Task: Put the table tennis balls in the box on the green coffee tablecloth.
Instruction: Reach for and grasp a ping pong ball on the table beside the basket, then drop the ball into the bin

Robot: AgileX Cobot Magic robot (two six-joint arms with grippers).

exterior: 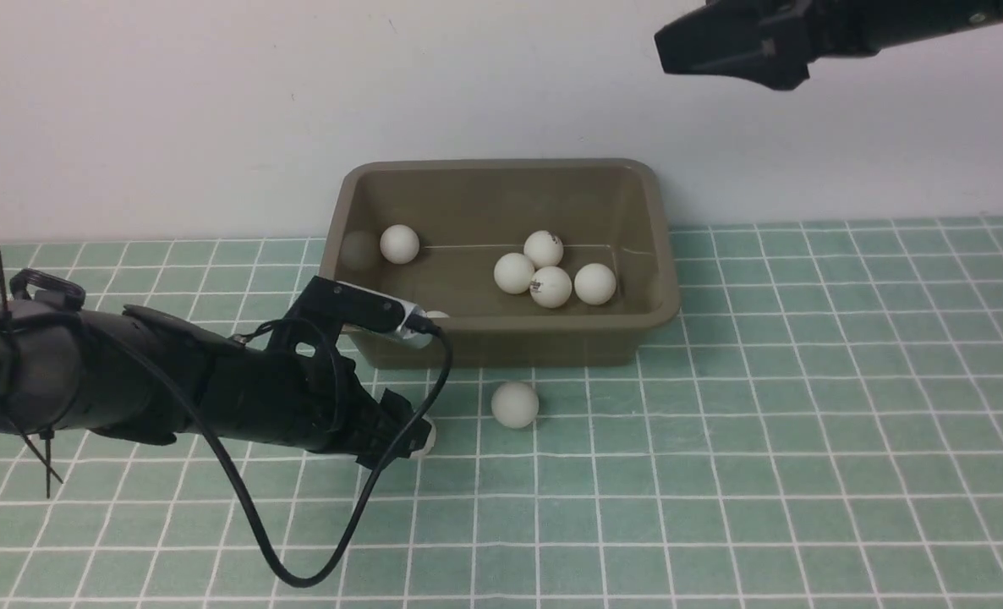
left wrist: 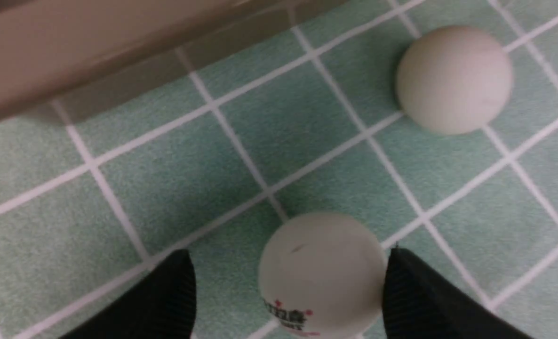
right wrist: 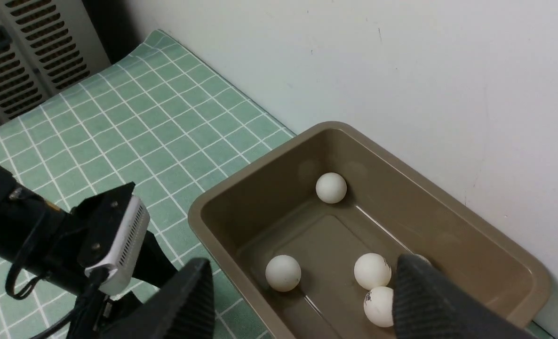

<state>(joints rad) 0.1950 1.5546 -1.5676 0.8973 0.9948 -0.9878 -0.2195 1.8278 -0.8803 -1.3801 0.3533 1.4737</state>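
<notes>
Matte black left arm (exterior: 129,397) bears a left pincer (exterior: 417,436), looping cable (exterior: 243,507), silver-white wrist camera (exterior: 379,311).

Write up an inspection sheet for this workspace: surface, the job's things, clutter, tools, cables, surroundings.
Surface: green coffee tablecloth, lying flat, white grid lines.
Job's things: box at the back by the wall; five table tennis balls plainly inside it, a sixth ball partly hidden behind the left wrist camera; loose ball on the cloth in front of the box; another ball on the cloth within the left tool.
Clutter: nothing seen.
Tools: left tool low at the cloth, open around that ball; right tool raised high above the box's right end, open, empty.
Cables: black cable loops from the left wrist camera down toward the cloth.
Surroundings: pale wall; louvred panel past the cloth's edge.
</notes>
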